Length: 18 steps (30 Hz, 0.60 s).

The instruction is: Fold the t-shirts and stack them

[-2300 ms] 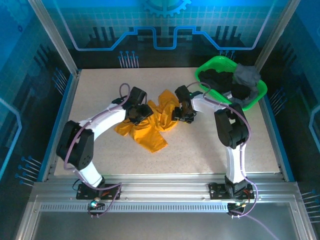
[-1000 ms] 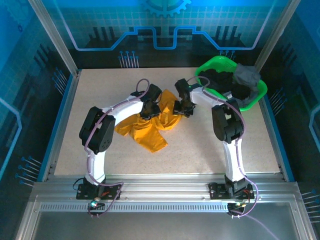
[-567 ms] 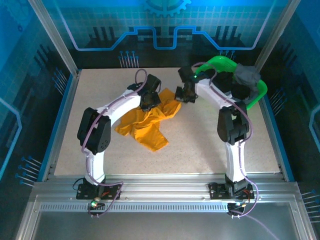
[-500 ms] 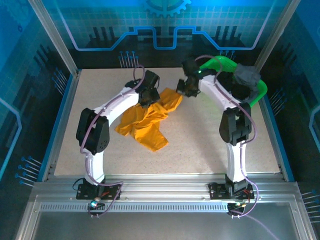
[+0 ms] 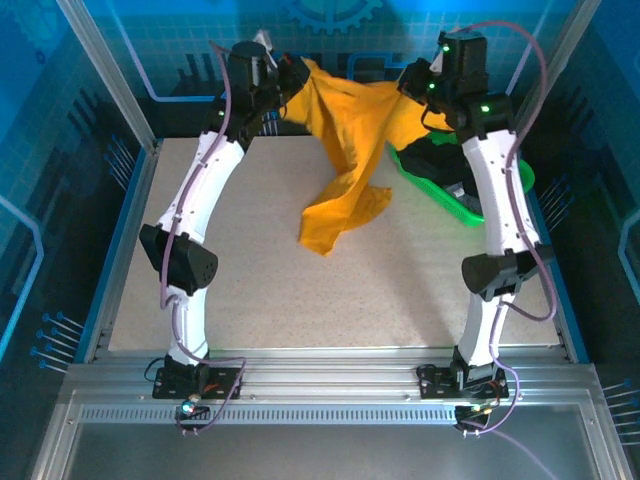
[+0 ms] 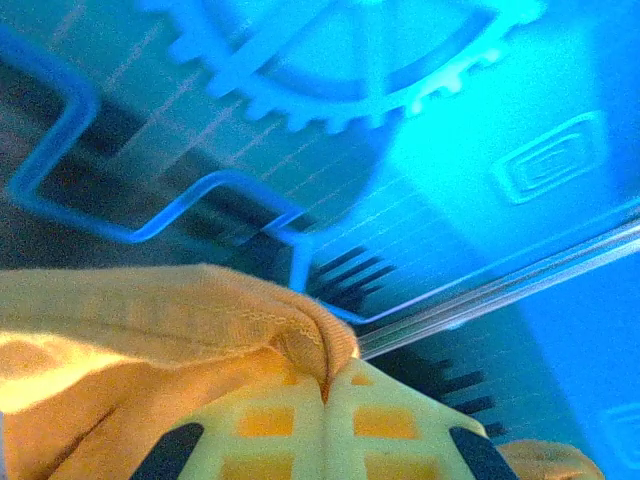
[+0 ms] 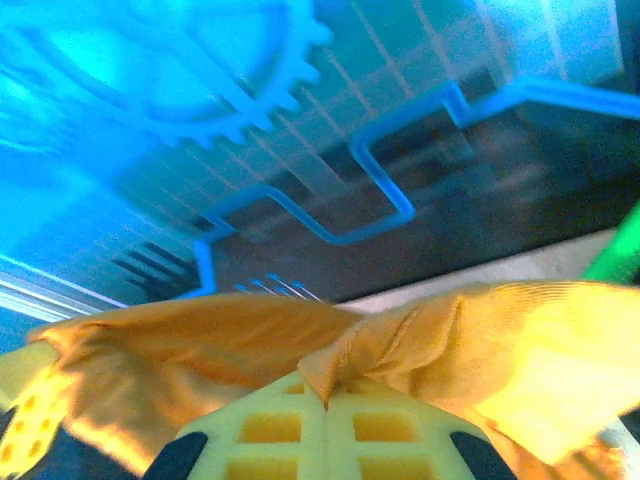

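Well, both arms are raised high: the left gripper (image 5: 288,76) and right gripper (image 5: 418,88) each clamp tight on a top edge of the orange t-shirt (image 5: 345,130). It hangs stretched between them over the table (image 5: 250,290), just beside the green basket (image 5: 440,196).

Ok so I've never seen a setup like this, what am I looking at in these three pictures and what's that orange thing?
It's a robot: a left arm and a right arm bolted to the near edge of a table. The wide picture is from a fixed camera above and behind them. The other two come from cameras on each wrist. The left claw and right claw are each pinched shut on an edge of an orange shirt, holding it up between them so it hangs over the table. At the far right stands a green basket with dark clothes in it.
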Motion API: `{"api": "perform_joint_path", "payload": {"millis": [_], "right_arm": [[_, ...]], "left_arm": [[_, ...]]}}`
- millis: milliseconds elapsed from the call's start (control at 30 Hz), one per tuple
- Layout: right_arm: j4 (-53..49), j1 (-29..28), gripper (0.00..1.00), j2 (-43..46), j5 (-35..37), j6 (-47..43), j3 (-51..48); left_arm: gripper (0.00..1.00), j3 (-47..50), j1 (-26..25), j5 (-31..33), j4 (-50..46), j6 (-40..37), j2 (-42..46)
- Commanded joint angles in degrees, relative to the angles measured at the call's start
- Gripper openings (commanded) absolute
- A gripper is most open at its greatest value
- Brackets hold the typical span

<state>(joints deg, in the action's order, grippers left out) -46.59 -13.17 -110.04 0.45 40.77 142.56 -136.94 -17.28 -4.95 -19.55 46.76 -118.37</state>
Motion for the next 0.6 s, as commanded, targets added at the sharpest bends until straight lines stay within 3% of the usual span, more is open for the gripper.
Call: {"api": "perform_joint_path", "payload": {"millis": [0,133,367,567], "right_arm": [[6.27,-1.07,0.0,6.55,-1.15,0.32,0.94],[6.61,-3.24,0.0,11.31,-0.43,-0.22,-1.38],[5.89,-2.58,0.0,12.82,-2.55,1.04,-4.32],[4.37,-3.04,0.0,12.35,-5.92,2.32,-5.79]], "left_arm": [[0.0,-3.83,1.78,-2.97,8.07,3.88,0.02],[0.0,-2.44,4.41,-4.31,8.83,7.69,2.8],[0.0,10.72,5.49,-4.89,9.58,8.76,10.42],[0.0,11.96,6.29,-8.31,8.35,10.85,7.59]]}}
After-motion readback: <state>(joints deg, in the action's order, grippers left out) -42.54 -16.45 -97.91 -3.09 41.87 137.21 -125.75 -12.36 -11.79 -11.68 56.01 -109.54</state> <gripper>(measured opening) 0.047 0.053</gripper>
